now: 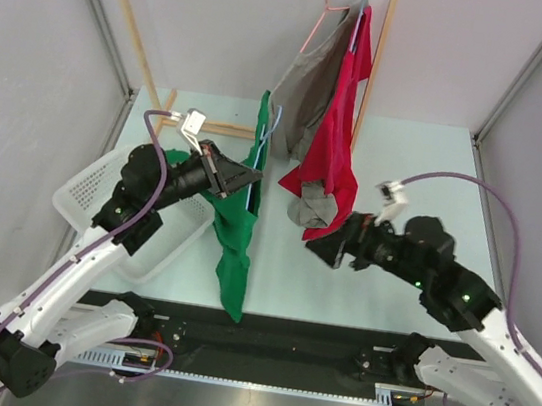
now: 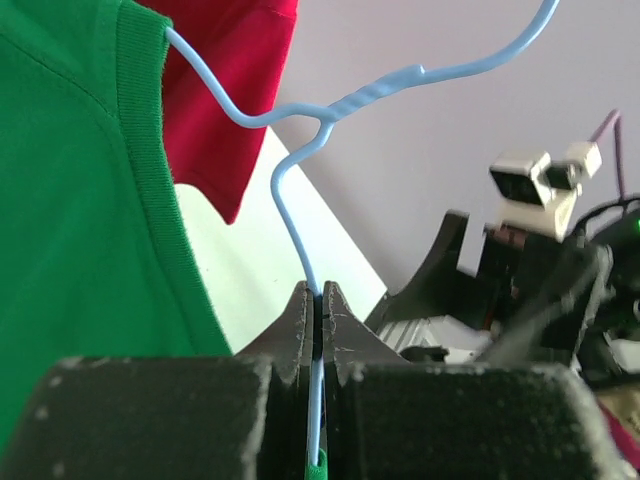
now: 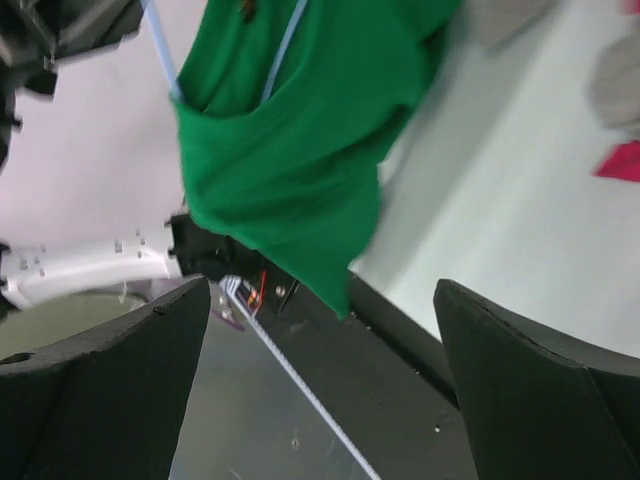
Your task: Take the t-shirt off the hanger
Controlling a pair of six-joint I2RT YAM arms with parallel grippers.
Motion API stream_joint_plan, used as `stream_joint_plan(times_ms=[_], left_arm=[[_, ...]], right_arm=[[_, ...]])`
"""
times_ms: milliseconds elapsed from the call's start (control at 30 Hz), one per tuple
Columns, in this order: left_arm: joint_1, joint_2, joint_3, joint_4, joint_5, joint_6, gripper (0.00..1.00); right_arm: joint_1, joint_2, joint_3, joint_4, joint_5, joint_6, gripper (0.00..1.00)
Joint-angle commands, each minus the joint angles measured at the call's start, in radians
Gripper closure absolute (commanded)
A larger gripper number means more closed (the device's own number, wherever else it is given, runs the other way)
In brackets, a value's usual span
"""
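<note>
Left claw [image 2: 318, 300] clamped on blue hanger [image 2: 375, 90], green t-shirt [image 1: 235, 243] draped from it, right claw [image 1: 325, 248] spread open at its 3 o'clock

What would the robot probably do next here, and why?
Probably move the open right gripper toward the green t-shirt and pinch its lower fabric. The left gripper clamps the blue hanger, the shirt hangs on it, and the right gripper holds nothing.

Three t-shirts [image 1: 237, 229], one basket [image 1: 89, 186], two arms [image 1: 69, 276].
</note>
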Motion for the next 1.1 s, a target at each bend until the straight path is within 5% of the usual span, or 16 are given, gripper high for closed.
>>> stream_joint_plan(times_ms=[0, 167, 433, 600, 733, 1067], left_arm=[[-0.010, -0.075, -0.001, 0.114, -0.079, -0.066, 1.00], [-0.010, -0.106, 0.017, 0.093, -0.203, -0.121, 1.00], [-0.008, -0.134, 0.034, 0.065, -0.232, -0.200, 1.00], [-0.010, -0.170, 0.031, 0.059, -0.303, -0.230, 1.00], [-0.008, -0.221, -0.006, 0.075, -0.433, -0.281, 1.00], [-0.008, -0.235, -0.053, 0.168, -0.778, -0.365, 1.00]], right_arm=[[0.286, 0.142, 0.067, 0.180, 0.215, -0.051, 0.00], [0.568, 0.314, 0.107, 0.270, 0.457, -0.181, 0.00], [0.706, 0.453, 0.033, 0.499, 0.738, -0.265, 0.05], [0.739, 0.480, -0.010, 0.568, 0.815, -0.255, 0.43], [0.756, 0.471, -0.062, 0.602, 0.864, -0.204, 1.00], [0.850, 0.347, -0.192, 0.568, 1.005, -0.062, 1.00]])
